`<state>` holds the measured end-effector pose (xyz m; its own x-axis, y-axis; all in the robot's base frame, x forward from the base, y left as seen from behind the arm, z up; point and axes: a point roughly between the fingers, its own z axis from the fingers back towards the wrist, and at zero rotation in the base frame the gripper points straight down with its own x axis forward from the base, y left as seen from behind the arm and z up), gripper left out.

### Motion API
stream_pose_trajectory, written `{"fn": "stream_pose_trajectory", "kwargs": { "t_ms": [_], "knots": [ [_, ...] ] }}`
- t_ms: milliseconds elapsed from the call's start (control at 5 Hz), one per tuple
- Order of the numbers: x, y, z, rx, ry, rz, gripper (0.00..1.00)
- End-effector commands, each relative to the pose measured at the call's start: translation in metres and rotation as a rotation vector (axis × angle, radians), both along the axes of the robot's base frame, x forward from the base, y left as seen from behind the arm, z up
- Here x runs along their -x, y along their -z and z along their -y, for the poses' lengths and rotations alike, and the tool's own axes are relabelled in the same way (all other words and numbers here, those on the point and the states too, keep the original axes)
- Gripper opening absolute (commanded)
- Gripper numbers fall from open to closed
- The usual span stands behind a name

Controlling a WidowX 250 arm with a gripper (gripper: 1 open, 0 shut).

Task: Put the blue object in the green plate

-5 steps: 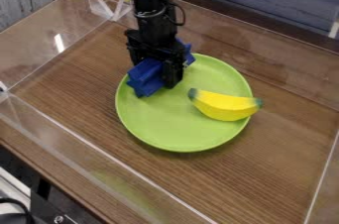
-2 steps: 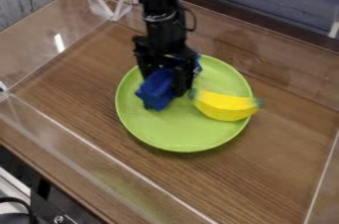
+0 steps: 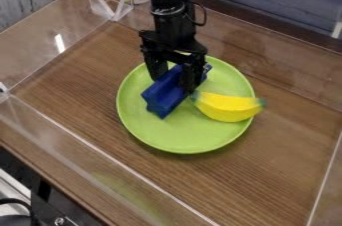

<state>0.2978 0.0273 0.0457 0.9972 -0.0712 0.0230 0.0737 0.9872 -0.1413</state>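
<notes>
No text, label or number can be read anywhere.

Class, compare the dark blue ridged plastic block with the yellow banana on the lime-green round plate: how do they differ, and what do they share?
The dark blue ridged plastic block is angular; the yellow banana is smooth and curved. The block lies on the plate's left-centre, the banana on its right. The black gripper stands directly over the block, with its right finger near the banana's left end. Both rest on the lime-green round plate.
</notes>
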Motion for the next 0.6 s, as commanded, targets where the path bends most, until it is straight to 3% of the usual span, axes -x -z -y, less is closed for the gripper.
{"fn": "stream_pose_trajectory", "kwargs": {
  "t_ms": [0,400],
  "knots": [
    [-0.0073,-0.0260,0.0014,-0.021,0.009,0.083,1.00],
    [-0.0047,-0.0281,0.0018,-0.033,0.006,0.081,1.00]
  ]
}}
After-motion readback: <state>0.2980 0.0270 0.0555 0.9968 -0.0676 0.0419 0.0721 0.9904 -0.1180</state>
